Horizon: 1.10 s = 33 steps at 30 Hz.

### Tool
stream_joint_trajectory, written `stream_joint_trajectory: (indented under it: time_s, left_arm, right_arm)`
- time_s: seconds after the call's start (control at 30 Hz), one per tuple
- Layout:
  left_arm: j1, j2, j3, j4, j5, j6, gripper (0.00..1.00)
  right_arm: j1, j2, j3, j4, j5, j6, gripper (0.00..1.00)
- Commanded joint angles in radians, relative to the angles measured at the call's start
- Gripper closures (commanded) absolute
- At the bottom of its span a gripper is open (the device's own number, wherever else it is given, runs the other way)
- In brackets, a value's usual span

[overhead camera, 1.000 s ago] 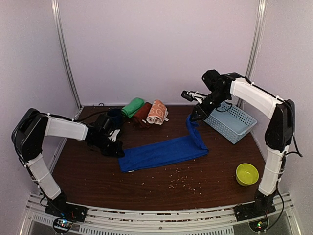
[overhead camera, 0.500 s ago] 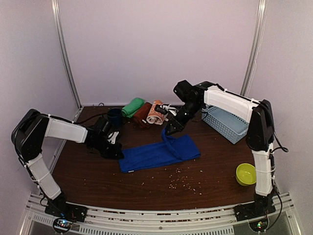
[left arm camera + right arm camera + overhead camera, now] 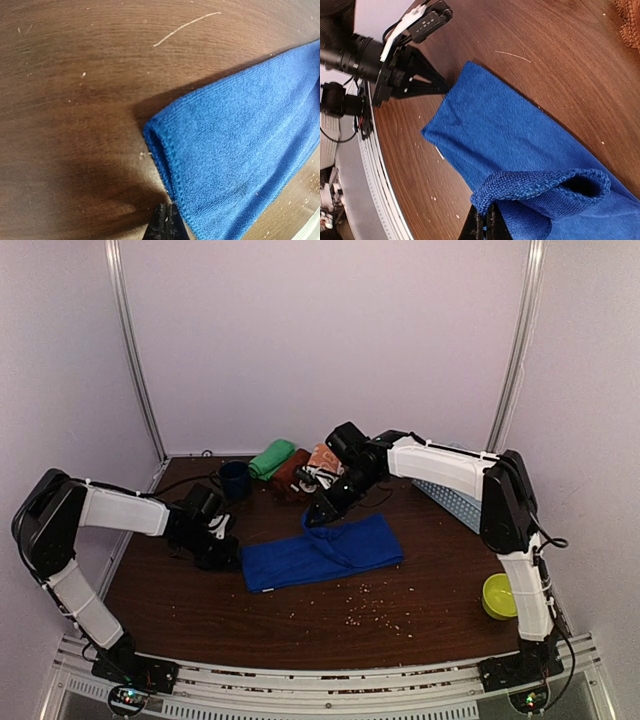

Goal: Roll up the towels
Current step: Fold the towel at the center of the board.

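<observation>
— Where does the blue towel (image 3: 320, 552) lie?
— Across the middle of the tabletop (image 3: 170, 590), long edges running left to right. Its right end is lifted and doubled back over the flat part, so a loop of hem stands up there.
— What holds that loop?
— The right tool (image 3: 314, 520), its fingers pinched tight on the raised fold. The left tool (image 3: 226, 554) sits at the towel's left short edge with its fingers closed to a point against the hem. I cannot tell whether any cloth is caught.
— And the open room?
— Bare wood in front, dotted with crumbs (image 3: 375, 612), and more to the left. Behind, the green towel (image 3: 271, 458), maroon towel (image 3: 291, 472) and orange towel (image 3: 322, 460) lie rolled side by side, near the right arm. The mug (image 3: 234, 478) stands left of them. The basket (image 3: 455, 505) is at the far right, and the bowl (image 3: 500, 595) near the right front edge, well apart from the blue towel.
</observation>
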Motion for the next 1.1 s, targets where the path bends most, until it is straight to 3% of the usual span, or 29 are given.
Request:
stream_joint_trajectory:
  time_s: [0.0, 0.2, 1.07]
  left_arm:
    - [0.005, 0.0, -0.023, -0.018, 0.003, -0.057, 1.0]
    - [0.005, 0.017, -0.062, 0.043, 0.071, -0.079, 1.0]
    - [0.005, 0.009, -0.123, 0.119, 0.079, -0.103, 1.0]
  right_arm:
    - [0.033, 0.053, 0.06, 0.097, -0.015, 0.128, 1.0]
    - [0.072, 0.066, 0.07, 0.155, -0.004, 0.176, 1.0]
    - [0.165, 0.217, 0.192, 0.238, -0.034, 0.303, 1.0]
